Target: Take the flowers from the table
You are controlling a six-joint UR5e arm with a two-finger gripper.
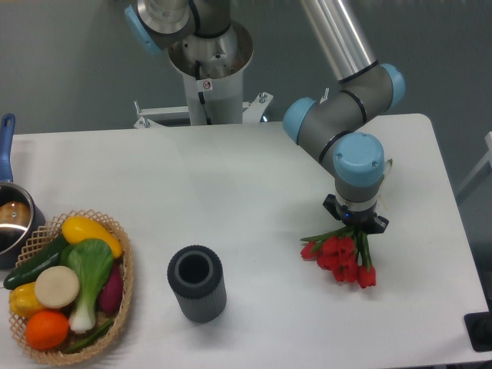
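The flowers (343,257), a bunch of red tulips with green stems, are at the right part of the white table (231,192). My gripper (355,221) points straight down over the stem end, and the wrist hides most of the fingers. The dark jaws look closed around the stems, and the tulip heads are drawn into a tight bunch just below the gripper. The heads are at or just above the tabletop; I cannot tell which.
A dark grey ribbed cylinder vase (197,282) stands upright left of the flowers. A wicker basket (123,300) of vegetables and fruit sits at the front left. A pot with a blue handle (9,215) is at the left edge. The robot base (206,69) stands behind the table.
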